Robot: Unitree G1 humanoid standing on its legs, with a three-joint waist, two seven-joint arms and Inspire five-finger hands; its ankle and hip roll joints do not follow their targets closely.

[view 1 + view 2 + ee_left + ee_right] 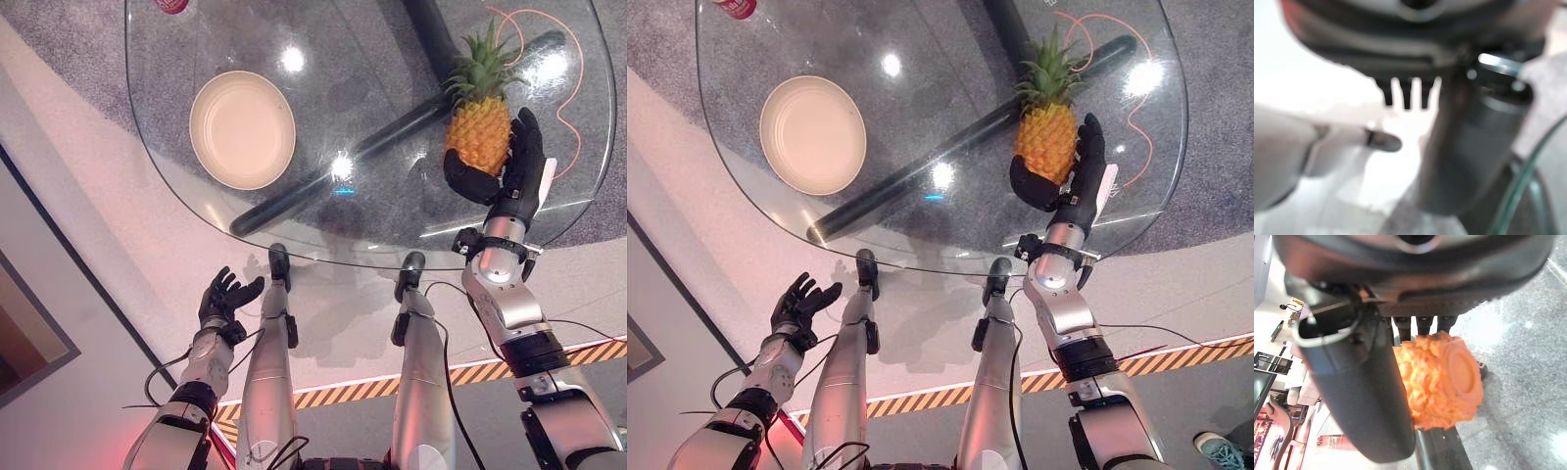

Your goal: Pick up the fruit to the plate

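An orange pineapple [479, 137] with a green crown lies on its side on the right part of the glass table [392, 59]. My right hand [517, 174] is curled round its lower body, thumb on one side and fingers on the other; the right wrist view shows the pineapple's base [1449, 382] between them. A cream plate [242, 129] lies on the table's left part, well apart from the fruit. My left hand [223, 297] hangs below the table's near edge at the lower left, fingers relaxed and holding nothing.
A red can [171, 6] stands at the table's far left edge. Dark table legs [323, 176] cross under the glass. An orange cord [568, 88] loops at the right. Yellow-black hazard tape [470, 374] runs across the floor.
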